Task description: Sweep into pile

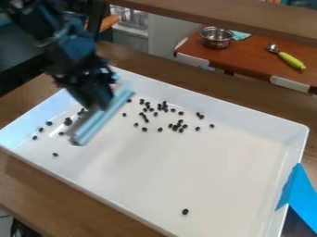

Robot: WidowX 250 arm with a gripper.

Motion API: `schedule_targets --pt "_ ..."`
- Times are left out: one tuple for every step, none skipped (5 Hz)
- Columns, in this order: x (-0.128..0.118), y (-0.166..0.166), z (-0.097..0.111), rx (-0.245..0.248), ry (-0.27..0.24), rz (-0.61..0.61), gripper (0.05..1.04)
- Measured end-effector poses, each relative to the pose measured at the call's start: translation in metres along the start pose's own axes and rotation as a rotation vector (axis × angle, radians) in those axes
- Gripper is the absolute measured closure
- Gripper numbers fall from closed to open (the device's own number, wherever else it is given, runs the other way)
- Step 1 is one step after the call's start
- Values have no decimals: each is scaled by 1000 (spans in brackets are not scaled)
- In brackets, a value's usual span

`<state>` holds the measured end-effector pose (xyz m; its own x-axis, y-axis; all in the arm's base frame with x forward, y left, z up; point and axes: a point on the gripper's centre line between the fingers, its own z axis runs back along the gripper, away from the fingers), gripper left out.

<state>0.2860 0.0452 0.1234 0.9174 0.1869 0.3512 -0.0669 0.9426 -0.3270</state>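
Dozens of dark beans (175, 128) lie scattered in a white tray (241, 185), mostly upper left (one sits alone near the bottom); a black gripper (100, 105) holds a slanted, pale blue sweeper (105, 118) among them.

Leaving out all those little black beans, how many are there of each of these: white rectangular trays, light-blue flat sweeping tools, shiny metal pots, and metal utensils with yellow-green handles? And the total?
White rectangular tray: 1
Light-blue flat sweeping tool: 1
Shiny metal pot: 1
Metal utensil with yellow-green handle: 1
Total: 4
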Motion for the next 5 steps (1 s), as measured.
schedule_targets --pt "3 -38 -18 -15 13 29 754" --pt "5 -82 -53 -4 38 38 754" --pt "13 -125 -85 23 32 68 754" --pt "17 -173 -121 48 23 97 754" --pt "21 -192 -138 62 11 92 754"
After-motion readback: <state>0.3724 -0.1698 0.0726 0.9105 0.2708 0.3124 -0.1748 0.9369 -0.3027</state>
